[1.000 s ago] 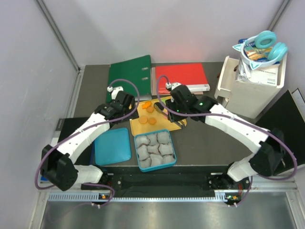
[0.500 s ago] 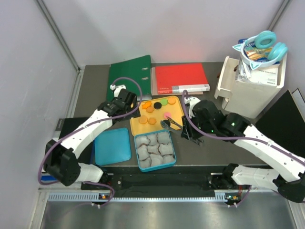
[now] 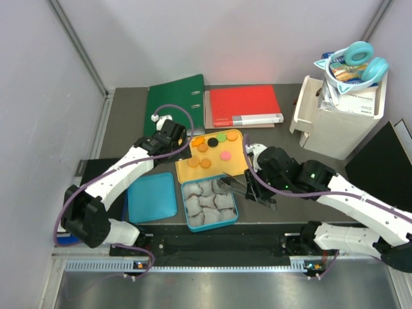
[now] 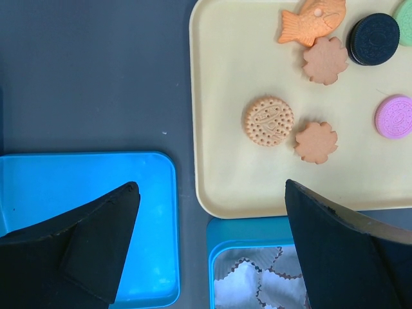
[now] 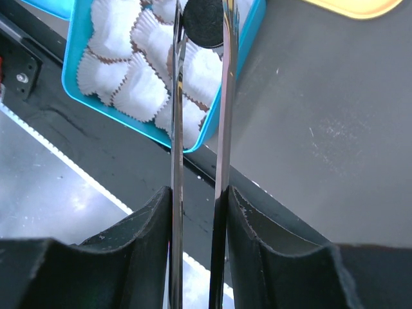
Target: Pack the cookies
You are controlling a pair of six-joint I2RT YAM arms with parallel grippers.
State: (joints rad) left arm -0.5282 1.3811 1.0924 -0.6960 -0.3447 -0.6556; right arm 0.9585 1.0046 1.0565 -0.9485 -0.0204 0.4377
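My right fingers [image 5: 151,232] squeeze steel tongs [image 5: 177,129], pinching a black cookie [image 5: 205,22] by its rim above the paper cups [image 5: 138,90] in the blue box [image 5: 72,74]. Light, stiff, likely slick (gentle pressure only). My left fingers [image 4: 96,232] hang spread beside the tray [image 4: 219,161] of other cookies [image 4: 268,120].

The right tool [image 5: 198,193] with tongs [image 5: 223,96] has carried a black cookie [image 5: 205,22] from tray [image 3: 214,172] to tin [image 3: 185,209].

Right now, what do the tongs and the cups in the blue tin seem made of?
The tongs look like polished metal, probably steel: thin blades with mirror-like reflections. The cups look like thin matte white paper: crisp pleated walls.
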